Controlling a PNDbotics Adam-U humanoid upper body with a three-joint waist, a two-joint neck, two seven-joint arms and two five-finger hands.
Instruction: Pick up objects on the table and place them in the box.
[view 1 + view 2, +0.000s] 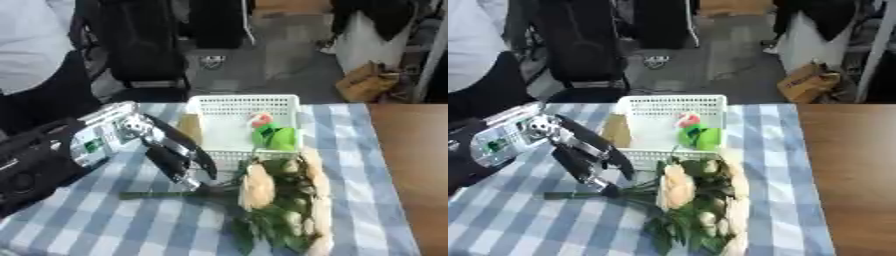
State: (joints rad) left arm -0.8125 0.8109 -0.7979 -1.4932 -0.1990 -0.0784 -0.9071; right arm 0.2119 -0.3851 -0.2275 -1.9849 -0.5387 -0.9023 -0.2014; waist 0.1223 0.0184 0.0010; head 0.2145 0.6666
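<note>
Left eye view: left robot hand at the bouquet.
Its fingers are open beside the stems near the white basket on the checked surface.

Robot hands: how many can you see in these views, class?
1. The left hand reaches in from the left over the checked tablecloth, its fingers open at the stems of the flower bouquet before the white basket. The right hand shows nowhere.
</note>
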